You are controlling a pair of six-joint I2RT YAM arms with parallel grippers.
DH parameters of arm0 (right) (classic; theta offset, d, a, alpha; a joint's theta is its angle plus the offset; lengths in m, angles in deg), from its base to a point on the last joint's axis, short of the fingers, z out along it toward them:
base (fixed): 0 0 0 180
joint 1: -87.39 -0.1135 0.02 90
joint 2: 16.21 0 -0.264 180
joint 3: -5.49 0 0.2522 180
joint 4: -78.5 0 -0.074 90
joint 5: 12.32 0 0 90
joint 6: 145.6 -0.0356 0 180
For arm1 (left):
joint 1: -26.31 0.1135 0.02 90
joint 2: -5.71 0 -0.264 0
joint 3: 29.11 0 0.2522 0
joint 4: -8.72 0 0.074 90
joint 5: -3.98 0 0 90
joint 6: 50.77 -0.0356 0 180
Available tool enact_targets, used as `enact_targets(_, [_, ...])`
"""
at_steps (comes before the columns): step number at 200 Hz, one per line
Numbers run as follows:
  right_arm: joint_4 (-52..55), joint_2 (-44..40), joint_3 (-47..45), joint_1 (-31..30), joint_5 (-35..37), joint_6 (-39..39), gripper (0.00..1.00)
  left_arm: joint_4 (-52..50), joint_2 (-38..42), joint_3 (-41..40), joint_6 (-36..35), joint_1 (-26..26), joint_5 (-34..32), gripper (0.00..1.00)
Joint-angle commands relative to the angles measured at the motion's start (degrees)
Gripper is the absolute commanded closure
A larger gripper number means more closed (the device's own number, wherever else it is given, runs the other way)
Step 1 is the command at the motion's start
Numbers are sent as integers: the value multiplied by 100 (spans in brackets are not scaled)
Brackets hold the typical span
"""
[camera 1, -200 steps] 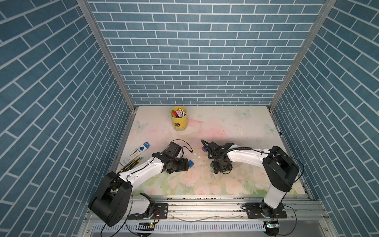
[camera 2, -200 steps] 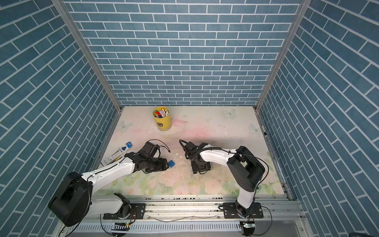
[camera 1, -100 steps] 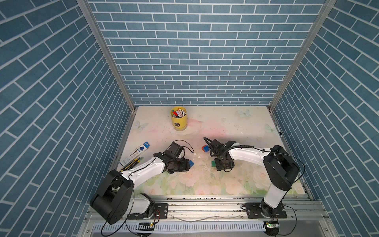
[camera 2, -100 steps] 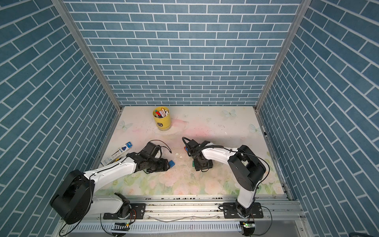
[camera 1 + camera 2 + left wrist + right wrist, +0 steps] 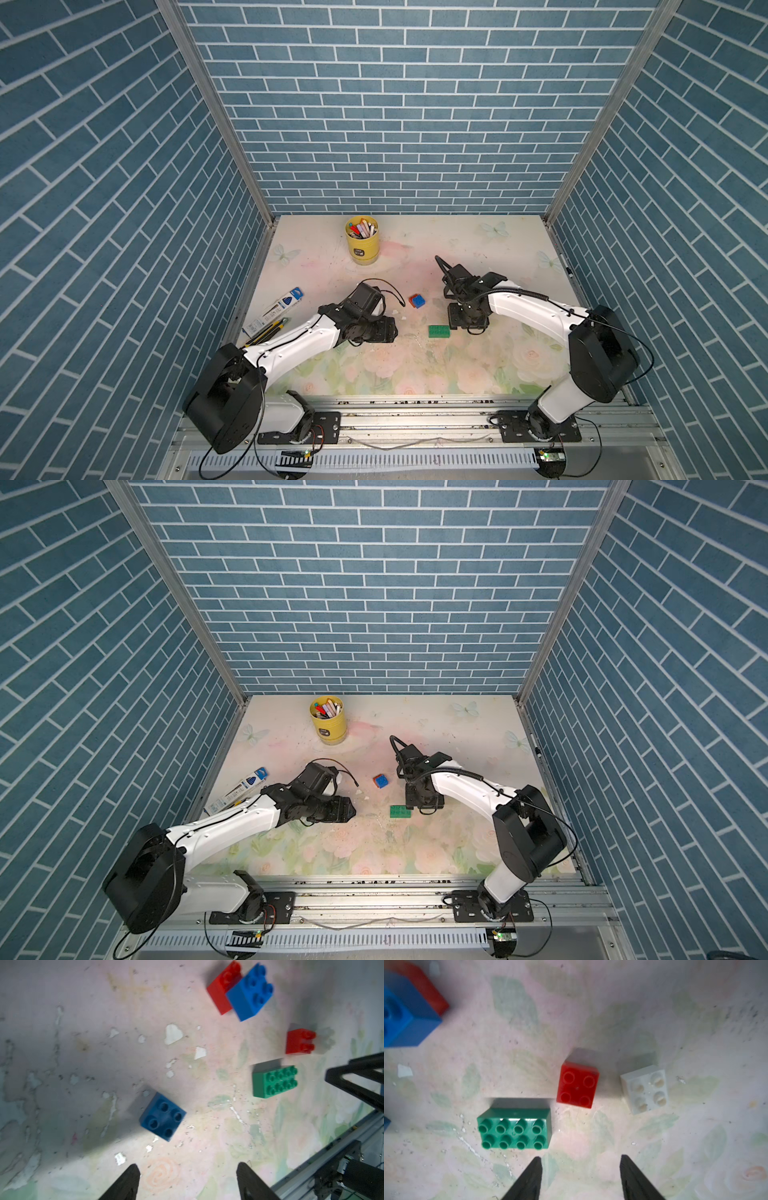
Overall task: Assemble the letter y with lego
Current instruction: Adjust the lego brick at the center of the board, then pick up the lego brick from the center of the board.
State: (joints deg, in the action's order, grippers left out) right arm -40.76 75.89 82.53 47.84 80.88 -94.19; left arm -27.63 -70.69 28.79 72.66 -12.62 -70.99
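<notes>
Six bricks lie on the tabletop (image 5: pixel 457 374), and only two are joined: a red-and-blue pair (image 5: pixel 417 300) a little beyond the green brick (image 5: pixel 515 1126). A second ago that green brick was hidden under my right pincer (image 5: pixel 580 1159). Now the pincer has drawn back off it with its fingers spread and empty, and the brick sits free, studs up, in both top views. I read that as a release: the bar of the Y is set down, with nothing pressed onto it yet (so the letter is barely begun).

The loose red brick (image 5: pixel 578 1084) stands just beside the green one, and the white brick (image 5: pixel 645 1089) sits near it, past the red. The loose blue brick (image 5: pixel 163 1115) lies apart from the green, just ahead of my left pincer (image 5: pixel 186 1164), which gapes wide and holds nothing.

The right arm reaches low from its base, wrist pointing down beside the green brick. The left arm lies stretched along the tabletop, wrist tilted forward toward the green brick.
</notes>
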Motion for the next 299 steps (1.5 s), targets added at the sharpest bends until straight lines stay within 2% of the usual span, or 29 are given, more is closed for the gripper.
enact_targets(1, [19, 211, 252, 107, -243, -175, 38, -79, -123, 249, -153, -221, -52, 24])
enact_targets(58, [-260, 864, 540, 331, -487, -184, 41, -80, -445, 459, -236, -575, -151, 24])
enact_targets(179, [-330, 1456, 843, 518, -368, -167, 65, -193, -609, 482, -320, -624, -272, 24])
enact_targets(215, [-295, 1347, 786, 518, -379, -92, 72, -184, -621, 443, -309, -624, -324, 24])
enact_targets(299, [32, 389, 408, 132, -526, -219, 73, -22, -511, 272, -240, -624, -266, 24])
